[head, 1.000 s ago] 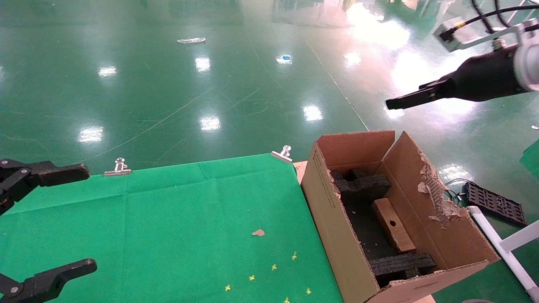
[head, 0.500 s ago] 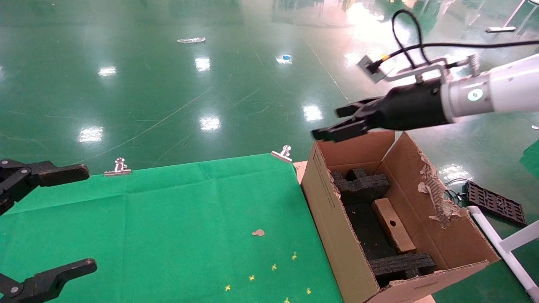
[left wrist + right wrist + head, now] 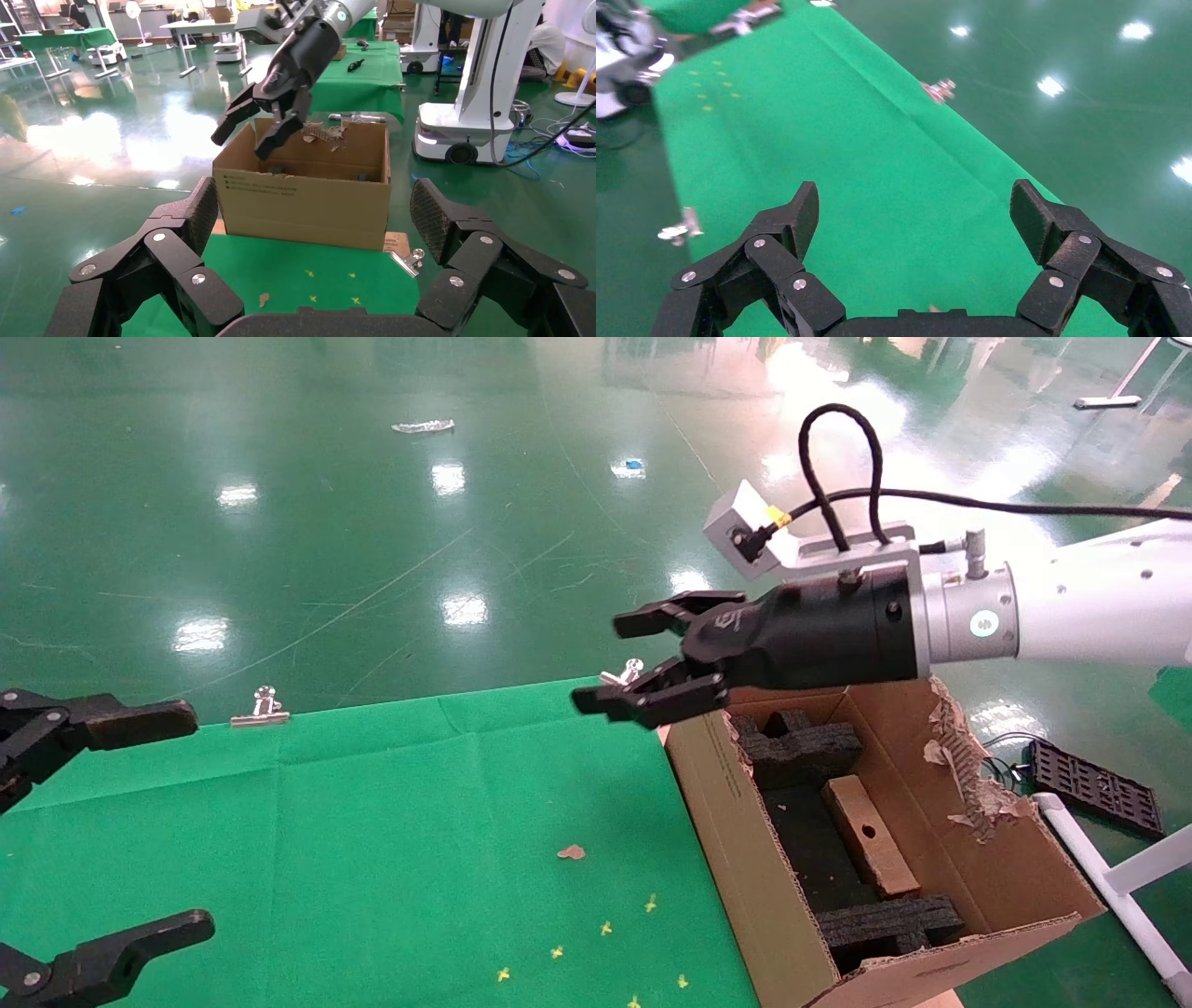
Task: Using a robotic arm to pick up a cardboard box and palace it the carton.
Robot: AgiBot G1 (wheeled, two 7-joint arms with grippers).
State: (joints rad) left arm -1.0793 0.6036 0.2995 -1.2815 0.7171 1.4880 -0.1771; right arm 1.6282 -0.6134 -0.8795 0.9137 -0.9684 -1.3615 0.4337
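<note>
The cardboard box (image 3: 868,836) is seen lying inside the carton (image 3: 745,822), on the dark floor between two black foam inserts (image 3: 803,745), so the placing appears already done. Its long axis runs from the far foam block toward the near one, slanting slightly toward the robot's right, with the small round hole on the upward-facing side. The right gripper (image 3: 643,658) is held above the far left corner of the carton, over the edge of the green cloth (image 3: 372,840); its jaws are spread wide and nothing is held between them. The box therefore lies below the jaws, nearer the robot and to its right, and the right arm is judged much the nearer of the two. The left gripper (image 3: 121,822) is parked high at the left edge of the cloth, well apart from the carton, its jaws likewise wide open and empty. Any return to the box would call for the wrist to be brought back over the carton's opening.
</note>
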